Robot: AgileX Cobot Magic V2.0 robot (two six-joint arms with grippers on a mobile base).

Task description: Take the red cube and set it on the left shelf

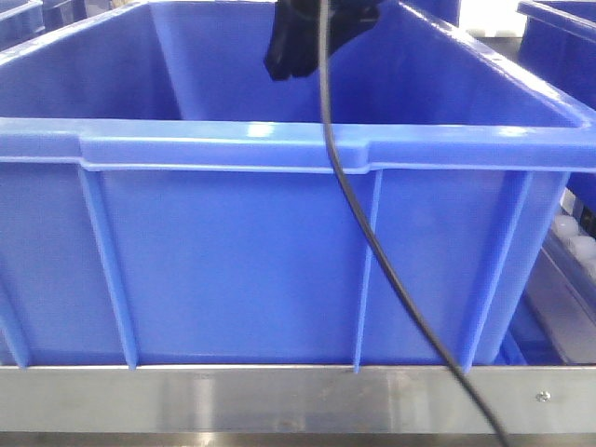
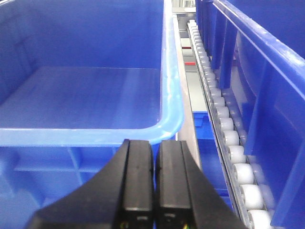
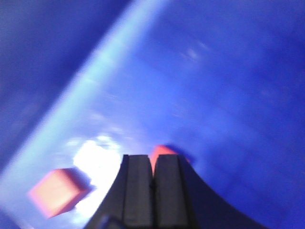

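Note:
In the right wrist view, which is blurred, a red cube lies on the blue floor of a crate at lower left. A second red block peeks out just beyond my right gripper. That gripper's jaws are pressed together with nothing between them. The left shelf's steel front rail carries a large blue ribbed crate. My left gripper is shut and empty, just outside the crate's near right corner. A black gripper part hangs over the inside of the crate at the top of the front view.
A black cable hangs down across the crate's front. A track of white rollers runs along the crate's right side, also seen in the front view. Another blue crate stands beyond the rollers. A screw sits in the rail.

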